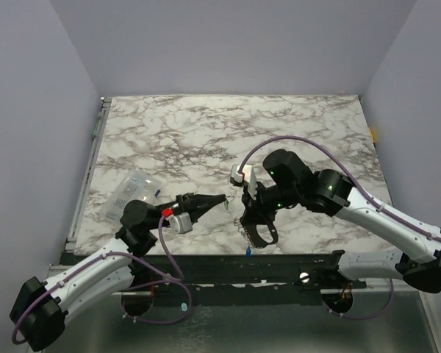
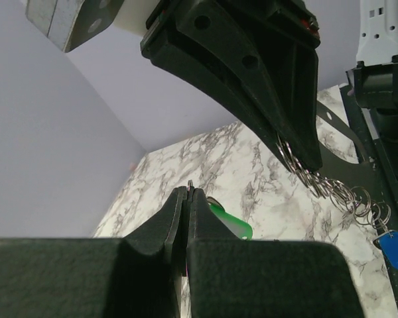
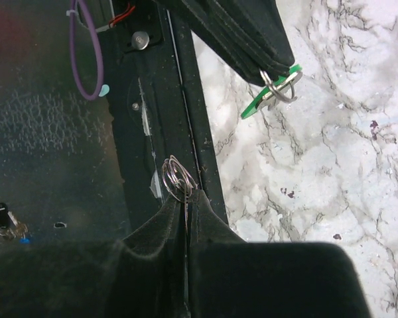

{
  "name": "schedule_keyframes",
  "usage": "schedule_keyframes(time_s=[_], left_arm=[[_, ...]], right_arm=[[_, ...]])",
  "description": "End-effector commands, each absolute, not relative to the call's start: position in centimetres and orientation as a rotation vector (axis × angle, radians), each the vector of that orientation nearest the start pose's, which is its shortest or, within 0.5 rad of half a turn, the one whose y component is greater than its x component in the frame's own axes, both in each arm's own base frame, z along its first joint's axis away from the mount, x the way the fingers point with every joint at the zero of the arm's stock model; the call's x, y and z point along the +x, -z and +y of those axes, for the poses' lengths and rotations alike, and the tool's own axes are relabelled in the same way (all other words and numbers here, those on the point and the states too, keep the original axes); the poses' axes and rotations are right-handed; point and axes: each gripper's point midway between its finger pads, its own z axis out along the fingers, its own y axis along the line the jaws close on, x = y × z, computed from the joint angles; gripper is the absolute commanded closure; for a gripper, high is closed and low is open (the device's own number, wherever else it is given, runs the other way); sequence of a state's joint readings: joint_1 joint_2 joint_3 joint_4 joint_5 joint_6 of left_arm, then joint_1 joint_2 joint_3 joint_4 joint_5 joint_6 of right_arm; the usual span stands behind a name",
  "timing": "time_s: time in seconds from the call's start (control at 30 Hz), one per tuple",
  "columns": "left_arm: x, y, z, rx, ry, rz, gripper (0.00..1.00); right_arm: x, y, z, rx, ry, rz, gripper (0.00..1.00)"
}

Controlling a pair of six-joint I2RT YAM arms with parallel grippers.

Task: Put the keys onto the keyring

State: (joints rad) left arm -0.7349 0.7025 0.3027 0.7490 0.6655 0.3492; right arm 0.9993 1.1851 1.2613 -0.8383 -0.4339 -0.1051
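Clerk: Position of the keys?

Inspector: The tiny mint-green plastic-headed key (image 2: 232, 225) is off the table. It is pinched at its ring end by the left claw (image 2: 188, 193), which is clenched tight, and a small wire loop shows at the fingertips. The tiny blue plastic-headed key (image 2: 395, 248) hangs at the bottom of the silvery metal keyring (image 2: 322, 187), a string of small linked loops. It appears to be on already.

Clerk: And the keyring?

Inspector: It is grasped by the right claw (image 3: 185, 197), jaws closed on its top loop. The rest dangles towards 6 o'clock over the near edge of the white marbled table (image 1: 206, 125). Seen from above, the green key sits at 9 o'clock of that claw, near but not touching. A clear plastic bag (image 1: 134, 190) lies at 9 o'clock of the left claw, well apart.

Clerk: Step in hand?

Inspector: In my judgement, the second key. The green one is presented to the ring but not yet threaded. The next move calls for a fine approach towards 3 o'clock. The key's loop must line up with the split in the gripped ring and slide in without either claw loosening. Whether that split stands open I cannot tell.
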Motion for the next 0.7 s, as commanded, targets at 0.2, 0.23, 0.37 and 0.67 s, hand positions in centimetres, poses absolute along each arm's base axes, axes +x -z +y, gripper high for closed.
schedule_keyframes(time_s=[0.2,0.23,0.37,0.67], left_arm=[[11.4,-28.3,-27.2,1.243,0.822,0.561,1.0],[11.3,-28.3,-27.2,1.247,0.824,0.554,1.0],[10.8,-28.1,-27.2,1.26,0.832,0.538,1.0],[10.6,-28.1,-27.2,1.267,0.837,0.529,1.0]], right_arm=[[10.6,-25.9,29.8,-1.526,-0.953,1.894,0.99],[10.6,-26.0,29.8,-1.53,-0.951,1.893,0.99],[10.8,-26.2,29.9,-1.539,-0.938,1.899,0.99],[10.5,-25.4,30.3,-1.568,-0.968,1.92,0.99]])
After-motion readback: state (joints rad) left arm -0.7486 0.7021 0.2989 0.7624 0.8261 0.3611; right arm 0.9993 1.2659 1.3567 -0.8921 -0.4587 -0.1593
